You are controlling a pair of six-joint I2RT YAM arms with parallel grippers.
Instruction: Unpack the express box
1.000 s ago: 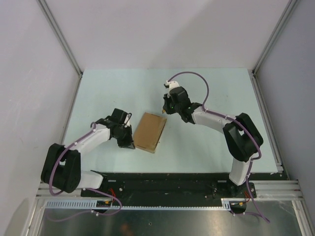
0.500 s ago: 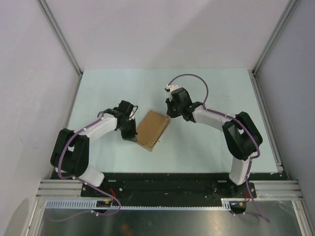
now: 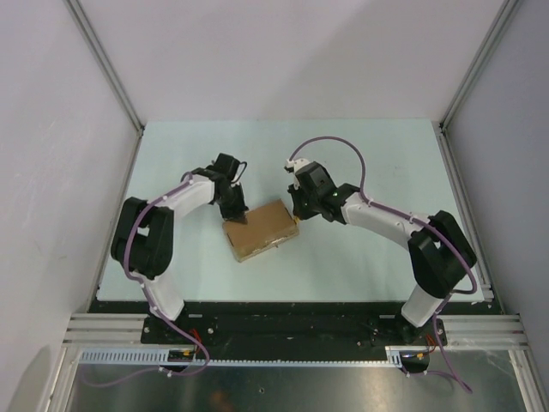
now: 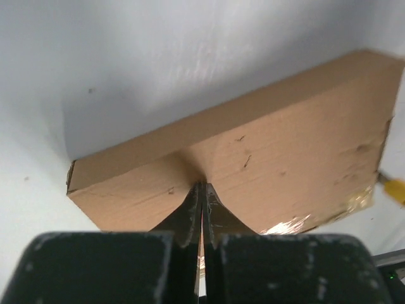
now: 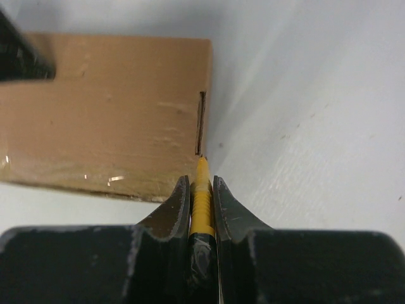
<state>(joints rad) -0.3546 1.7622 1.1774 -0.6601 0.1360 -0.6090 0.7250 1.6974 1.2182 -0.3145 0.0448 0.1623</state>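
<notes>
Pinching a yellow utility knife (image 5: 201, 201) whose tip meets the express box (image 3: 260, 228) at its edge, the right gripper (image 5: 201, 182) faces the left gripper (image 4: 201, 189), fully closed on nothing, tips touching the cardboard.

Left arm (image 3: 184, 196) and right arm (image 3: 386, 225): white links between bulky black joint housings, a purple cable (image 3: 330, 146) looping along each. Left tool (image 4: 201, 187) and right tool (image 5: 201, 180): black tapered fingers (image 4: 185, 218), edges scuffed pale.

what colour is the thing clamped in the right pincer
Yellow. The slim tool in the right pincer shows best in the right wrist view.
</notes>
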